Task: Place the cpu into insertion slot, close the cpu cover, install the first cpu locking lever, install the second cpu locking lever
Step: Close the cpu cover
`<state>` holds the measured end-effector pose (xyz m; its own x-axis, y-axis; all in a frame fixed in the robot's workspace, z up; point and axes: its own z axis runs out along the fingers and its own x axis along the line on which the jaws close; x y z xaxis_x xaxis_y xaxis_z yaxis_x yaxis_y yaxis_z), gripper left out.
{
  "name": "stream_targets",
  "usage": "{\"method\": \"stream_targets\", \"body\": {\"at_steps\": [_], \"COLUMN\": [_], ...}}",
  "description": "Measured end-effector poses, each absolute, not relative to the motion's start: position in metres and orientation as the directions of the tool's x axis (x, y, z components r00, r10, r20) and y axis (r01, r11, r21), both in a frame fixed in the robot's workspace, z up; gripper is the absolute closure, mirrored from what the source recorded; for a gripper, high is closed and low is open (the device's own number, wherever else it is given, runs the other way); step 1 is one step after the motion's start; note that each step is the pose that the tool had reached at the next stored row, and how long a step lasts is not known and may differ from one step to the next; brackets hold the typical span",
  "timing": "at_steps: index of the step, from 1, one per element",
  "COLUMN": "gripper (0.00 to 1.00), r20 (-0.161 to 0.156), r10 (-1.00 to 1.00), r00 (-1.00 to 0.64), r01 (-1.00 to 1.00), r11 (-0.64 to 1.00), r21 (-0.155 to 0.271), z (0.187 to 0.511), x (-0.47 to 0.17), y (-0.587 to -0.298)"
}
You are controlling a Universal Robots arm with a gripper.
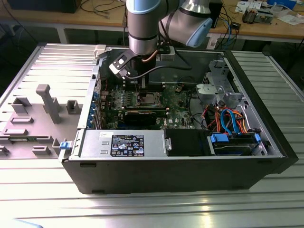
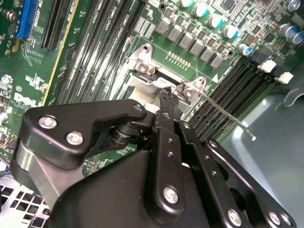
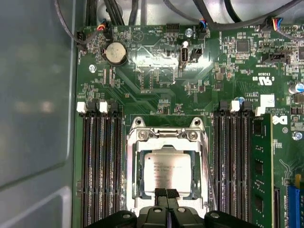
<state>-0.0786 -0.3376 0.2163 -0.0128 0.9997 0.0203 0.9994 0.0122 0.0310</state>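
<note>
Note for you: the cpu (image 3: 167,172) sits in the insertion slot (image 3: 129,161), the cpu cover (image 3: 166,141) looks lowered around it, the gripper (image 3: 166,192) is clenched on nothing at the socket's edge, and one locking lever (image 2: 223,114) stands unlatched, so lever work likely remains.

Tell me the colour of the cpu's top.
The cpu is silvery-grey, clearest in the first wrist view.

The arm (image 1: 142,28) reaches straight down, wrist vertical, its gripper (image 3: 166,193) lowered with fingertips pressed together
</note>
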Motion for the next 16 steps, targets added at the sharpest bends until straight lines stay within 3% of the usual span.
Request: {"method": "stream_targets", "body": {"at_steps": [16], "gripper": [0.89], "r20": [0.023], "r10": [1.000], "r00": [-0.013], "r01": [0.999], "r11": [0.012], "r21": [0.031], "z": [0.2147], "x": [-0.0759], "y": [-0.3377]}}
